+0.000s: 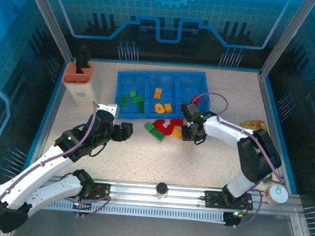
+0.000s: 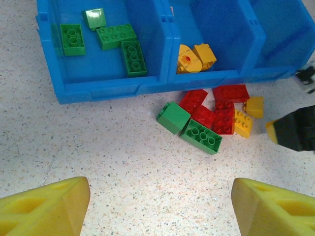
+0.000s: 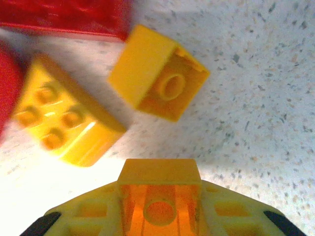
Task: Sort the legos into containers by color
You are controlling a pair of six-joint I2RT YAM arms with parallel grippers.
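A small held yellow brick [image 3: 160, 172] sits clamped between the two yellow fingers [image 3: 83, 216] of my right gripper [image 3: 160, 209], its hollow underside facing my wrist camera. I cannot tell whether it touches the surface or hangs just above it.

Just beyond it on the speckled table [image 3: 266, 98] lie two more. One is a tipped yellow brick [image 3: 157, 73] with its hollow side showing. The other is a blurred four-stud yellow brick [image 3: 64, 118], studs up, to its left. A red brick [image 3: 64, 17] lies just behind them at the picture's top edge.

From above, my right gripper [image 1: 194, 135] is low at the right end of the loose pile [image 1: 165, 128] of red, green and yellow bricks. The pile lies on the table just in front of the blue tray [image 1: 162, 91].

The tray's left compartment holds four green bricks [image 2: 115, 37]. Its middle compartment holds yellow and orange pieces [image 2: 196, 58].

My left gripper [image 2: 160, 204] hangs over bare table, facing the tray. Its jaws stand wide apart with nothing between them. From above it sits left of the pile, apart from it [image 1: 125, 132].

An orange-and-cream holder [image 1: 78, 77] stands at the far left, well apart from the tray.
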